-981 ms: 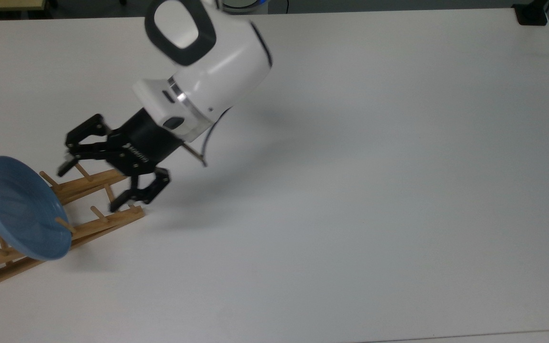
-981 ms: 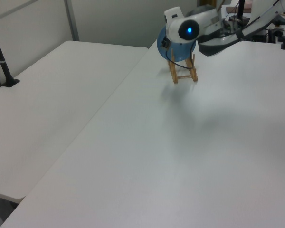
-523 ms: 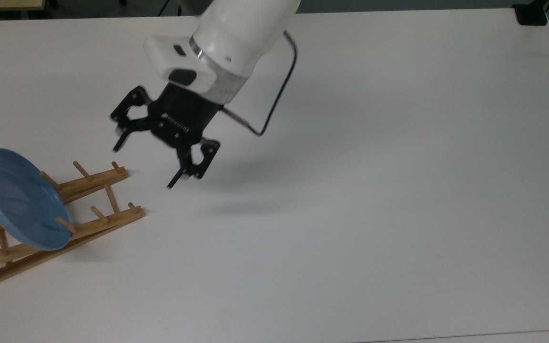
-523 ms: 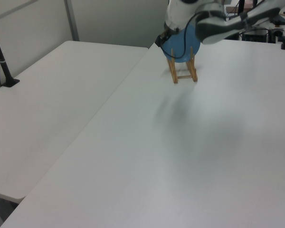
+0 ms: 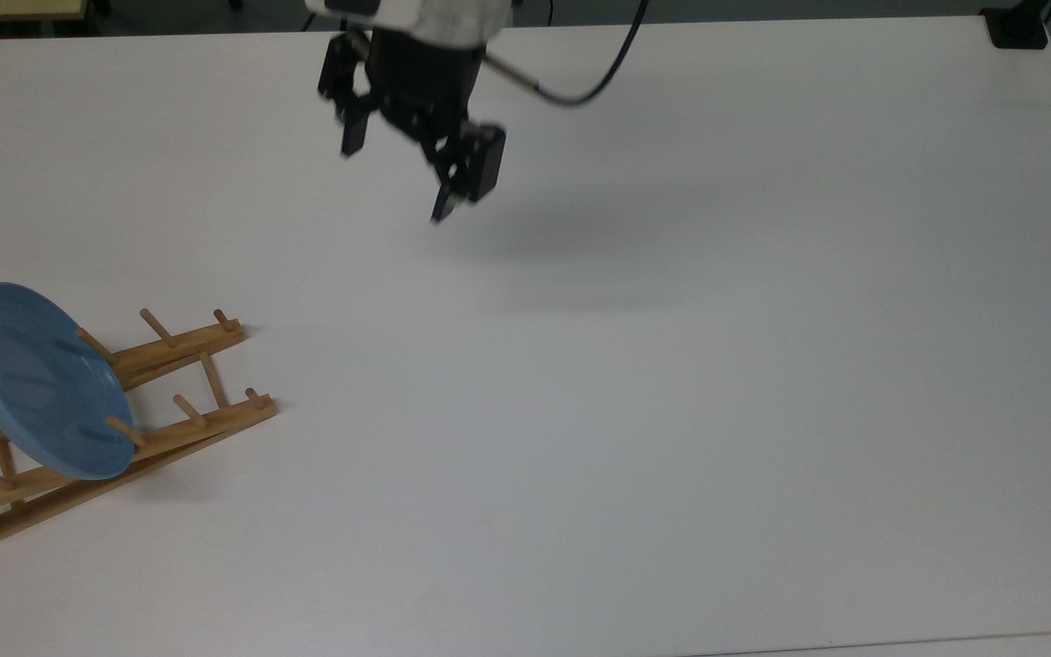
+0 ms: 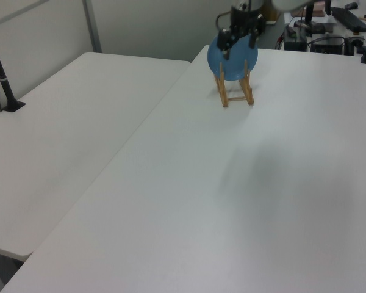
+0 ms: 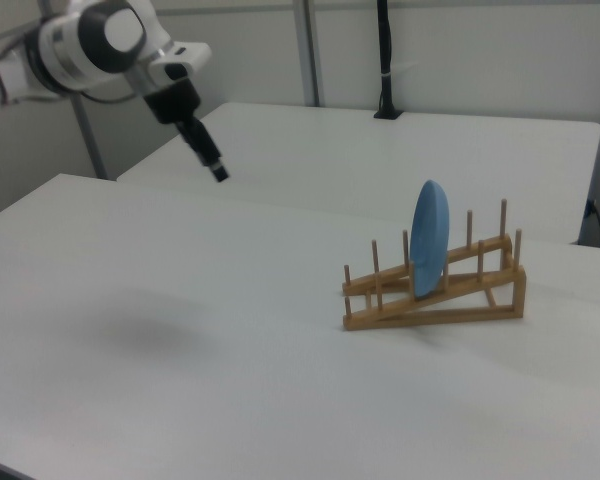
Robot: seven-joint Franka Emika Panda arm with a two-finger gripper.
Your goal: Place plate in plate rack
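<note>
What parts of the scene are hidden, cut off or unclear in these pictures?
- Plate rack: its far end is cut off by the top view's left edge.
- Plate: in the left view the gripper stands in front of its upper part.
- Rack pegs behind the plate: hidden by it in the right view.
- Arm above the gripper: cut off by the top view's upper edge.

Gripper (image 5: 393,178) hangs up high near the tabletop's far edge in the top view, fingers spread, holding nothing.
</note>
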